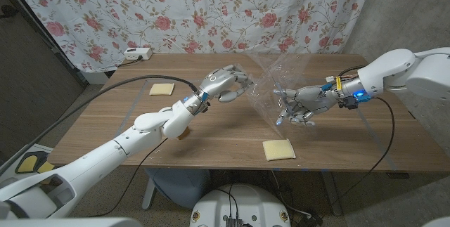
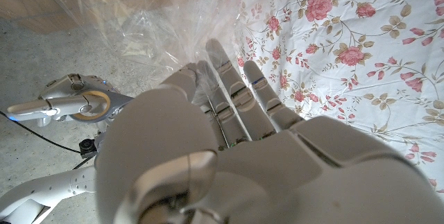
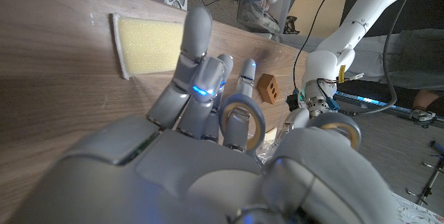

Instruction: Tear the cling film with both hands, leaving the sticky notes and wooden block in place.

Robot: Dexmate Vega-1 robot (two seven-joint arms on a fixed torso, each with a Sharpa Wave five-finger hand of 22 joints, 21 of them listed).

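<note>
The fingers (image 1: 242, 81) of the left hand (image 1: 226, 85) were curled inward on one edge of the cling film (image 1: 271, 79), and in the left wrist view those fingers (image 2: 232, 89) lay close together with the crinkled film (image 2: 149, 40) bunched just beyond their tips. The right hand (image 1: 301, 104) faced it across a short gap, its fingers (image 1: 285, 114) bent round the film's other edge; in the right wrist view the right hand's fingers (image 3: 201, 64) reached forward, and whether they pinched the film firmly could not be told there. Between the two hands the clear sheet stood stretched above the table (image 1: 211, 139), lifted well off the wood. One sticky note pad (image 1: 279, 149) lay near the front edge below the right hand, another sticky note pad (image 1: 162, 88) lay far left, and the wooden block (image 3: 269, 88) sat on the table beside the left arm. The step in hand looked like the tear itself, grips set and film taut. Next, the hands would probably need to pull apart or shear while staying high, clear of pads and block.
</note>
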